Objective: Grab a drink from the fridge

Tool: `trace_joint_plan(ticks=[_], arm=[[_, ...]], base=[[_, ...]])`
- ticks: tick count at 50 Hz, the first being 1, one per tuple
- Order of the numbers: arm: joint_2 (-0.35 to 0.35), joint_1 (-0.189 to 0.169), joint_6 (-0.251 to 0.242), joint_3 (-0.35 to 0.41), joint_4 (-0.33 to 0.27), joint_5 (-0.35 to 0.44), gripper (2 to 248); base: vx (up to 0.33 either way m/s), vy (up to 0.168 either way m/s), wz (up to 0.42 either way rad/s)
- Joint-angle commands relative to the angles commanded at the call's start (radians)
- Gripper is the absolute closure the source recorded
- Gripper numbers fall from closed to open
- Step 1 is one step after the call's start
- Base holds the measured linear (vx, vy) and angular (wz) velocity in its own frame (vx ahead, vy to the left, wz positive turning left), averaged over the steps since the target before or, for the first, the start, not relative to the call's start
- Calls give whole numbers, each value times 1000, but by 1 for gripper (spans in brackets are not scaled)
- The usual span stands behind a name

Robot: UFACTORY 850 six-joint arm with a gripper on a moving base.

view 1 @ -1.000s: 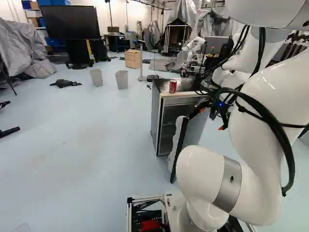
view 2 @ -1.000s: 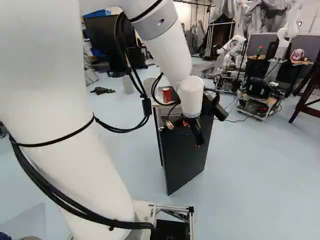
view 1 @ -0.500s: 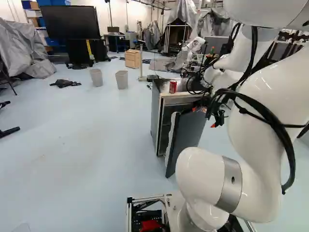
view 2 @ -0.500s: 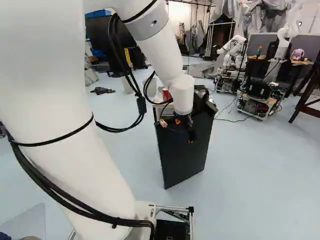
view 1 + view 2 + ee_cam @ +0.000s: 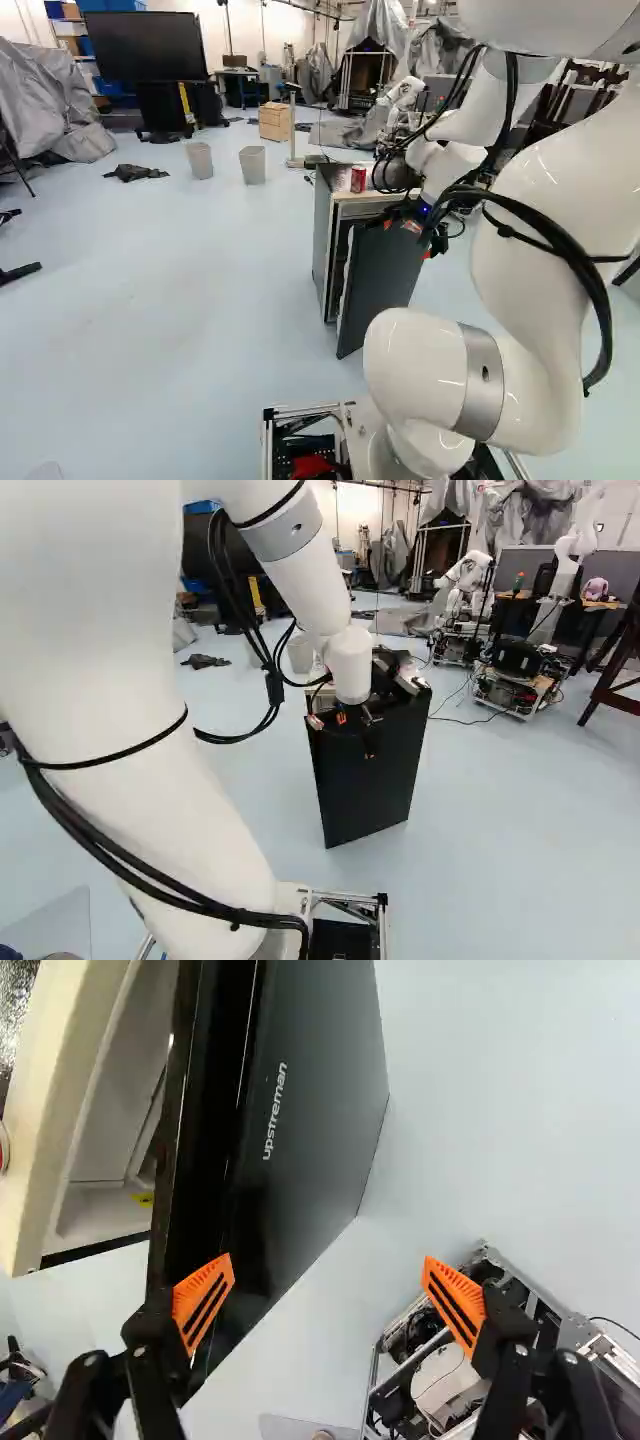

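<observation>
In the right base view my gripper [image 5: 355, 737] is at the upper part of the dark fridge door [image 5: 375, 790]. The wrist view shows the gripper [image 5: 329, 1262] with its fingers wide apart; one finger lies over or against the door [image 5: 315, 1080] near its edge, the other is out over the floor, and nothing is gripped. The fridge [image 5: 322, 240] is ajar. Part of its pale inside [image 5: 115, 1130] shows past the door's edge, with a small yellow patch; no drink can be made out there. A red can [image 5: 358, 179] stands on the fridge top.
The base's metal frame and electronics [image 5: 440, 1360] lie below one finger. Two grey bins [image 5: 252, 165] stand beyond the fridge to its left. Another robot [image 5: 470, 580] and a wheeled equipment cart [image 5: 515, 685] are farther off at the right.
The fridge door has swung toward the fridge body and covers more of its front. The arm and gripper have moved left in the right base view along with it. The base has not moved.
</observation>
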Motion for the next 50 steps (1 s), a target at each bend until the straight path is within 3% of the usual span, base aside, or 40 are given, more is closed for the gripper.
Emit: trace_joint_plan(ticks=[50], arm=[[-49, 169, 0, -55, 0, 0, 3]], base=[[0, 0, 0]])
